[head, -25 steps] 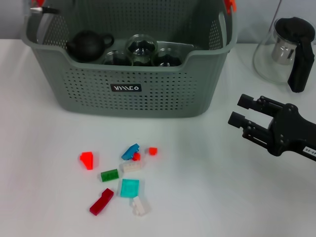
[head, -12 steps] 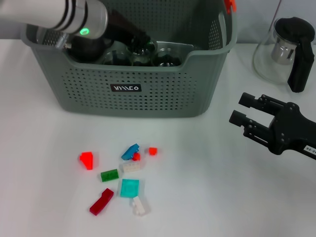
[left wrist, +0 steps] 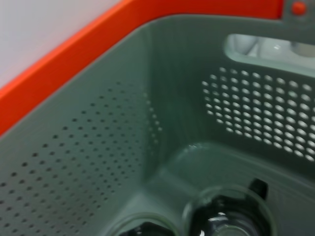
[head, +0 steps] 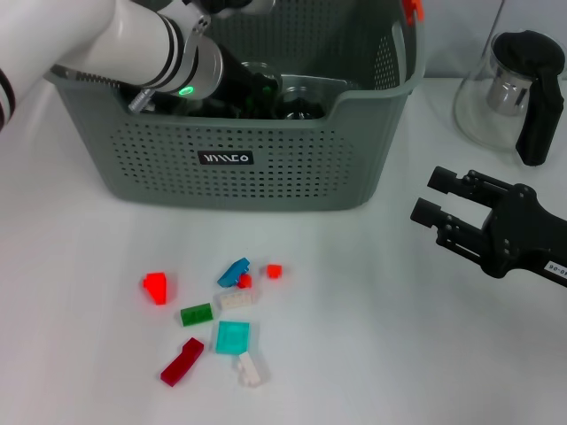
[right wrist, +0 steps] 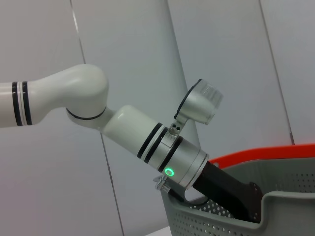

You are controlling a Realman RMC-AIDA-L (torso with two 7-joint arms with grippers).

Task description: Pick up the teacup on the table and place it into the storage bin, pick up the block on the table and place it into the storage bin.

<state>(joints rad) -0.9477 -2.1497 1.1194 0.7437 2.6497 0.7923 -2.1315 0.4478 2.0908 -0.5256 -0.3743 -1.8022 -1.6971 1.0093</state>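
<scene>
The grey-green storage bin (head: 239, 159) stands at the back of the table. My left arm reaches over its left rim, and the left gripper (head: 251, 87) is down inside it among the glass teacups (head: 301, 102), so I cannot see what it holds. The left wrist view looks into the bin (left wrist: 98, 147) at a glass teacup (left wrist: 226, 216) on its floor. No teacup shows on the table. Several coloured blocks (head: 232, 336) lie on the table in front of the bin. My right gripper (head: 425, 198) hovers open and empty at the right.
A glass jug with a black handle (head: 518, 88) stands at the back right, beside the bin. The bin's orange handle clip (head: 413, 9) sticks up at its right rim. In the right wrist view, the left arm (right wrist: 147, 137) enters the bin.
My left arm has swung in from the left and pushed further down into the bin, now covering the teapot and the middle cup. The right arm and the blocks have not moved.
</scene>
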